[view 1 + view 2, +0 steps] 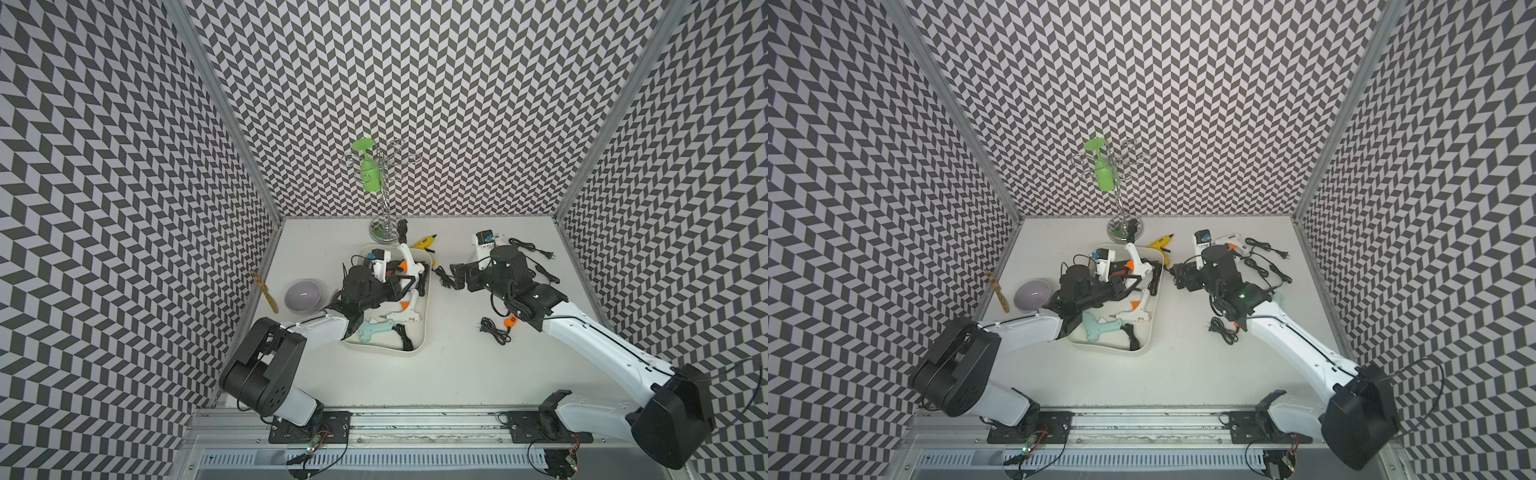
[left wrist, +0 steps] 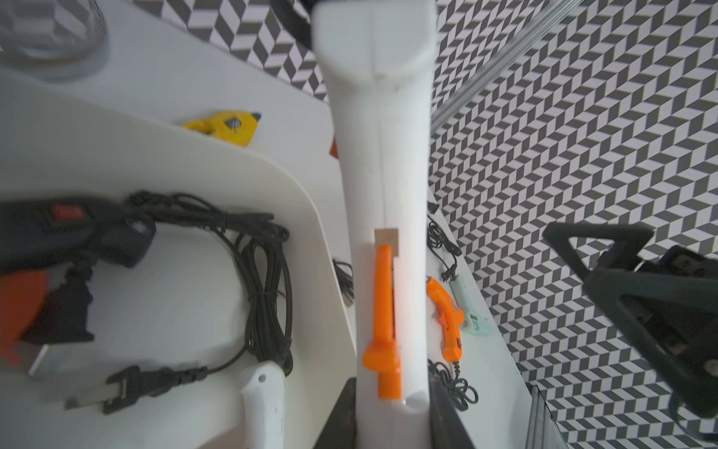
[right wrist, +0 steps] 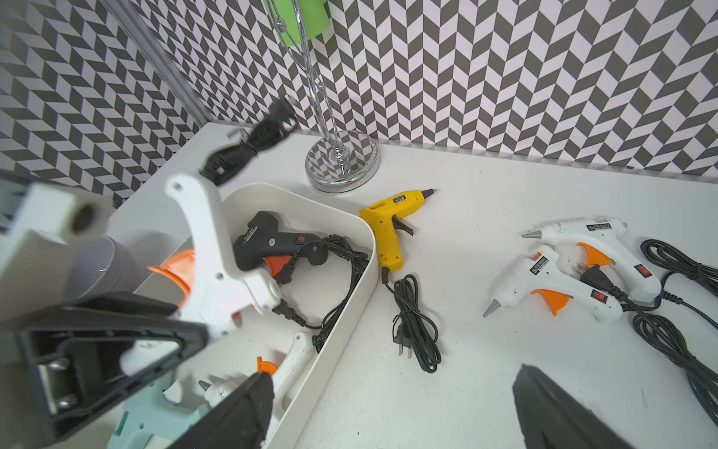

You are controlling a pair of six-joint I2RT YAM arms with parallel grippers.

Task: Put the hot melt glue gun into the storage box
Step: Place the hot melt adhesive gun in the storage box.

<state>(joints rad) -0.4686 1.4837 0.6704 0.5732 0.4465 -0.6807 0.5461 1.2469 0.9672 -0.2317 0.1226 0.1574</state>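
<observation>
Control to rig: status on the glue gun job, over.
Left gripper shut on white glue gun, raised over storage box far corner. Right gripper open, empty. Black gun, cords crowd box.

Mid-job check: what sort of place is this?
Probably a robot test booth: chevron-patterned walls enclose a white table, and the left arm and right arm are bolted to an aluminium rail.

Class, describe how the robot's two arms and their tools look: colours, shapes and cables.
Both the left arm and right arm have smooth white shells, bulky black joint housings and thin black cables along them. The left tool and right tool are black, with hollow triangular finger frames.
</observation>
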